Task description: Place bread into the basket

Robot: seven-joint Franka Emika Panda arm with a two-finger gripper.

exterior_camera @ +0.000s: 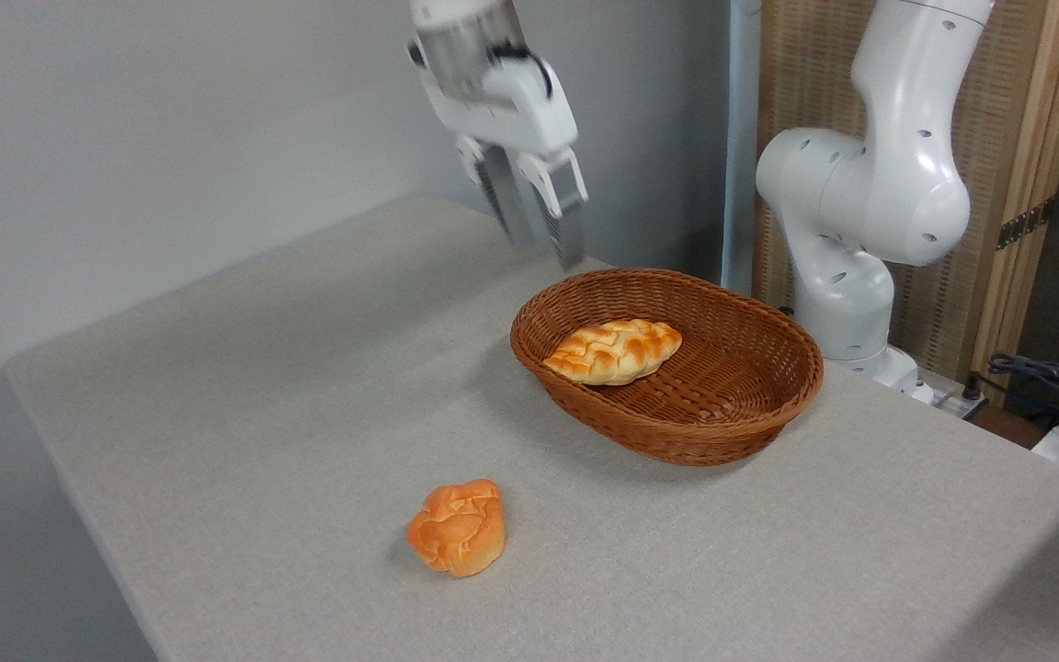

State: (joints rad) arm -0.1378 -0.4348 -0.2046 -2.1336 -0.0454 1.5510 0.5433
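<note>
**Mia:** Where is the bread (613,350)?

**Sam:** Inside the basket (750,405), below the pincer (543,239) and a bit to its right. The pincer is up in the air, its two fingers wide apart, holding nothing.

**Mia:** What could go wrong?

**Sam:** If it dips down, it might bump the basket rim and push it along the surface (263,414). The bun (458,527) sits far below it.

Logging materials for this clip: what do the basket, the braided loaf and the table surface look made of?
Basket: woven wicker, reddish-brown, slight sheen; the weave strands show. Braided loaf: looks like bread, golden with toasted bumps, but its smooth gloss could mean a plastic or foam replica. Table: matte grey, finely speckled covering, possibly fabric or laminate.
</note>
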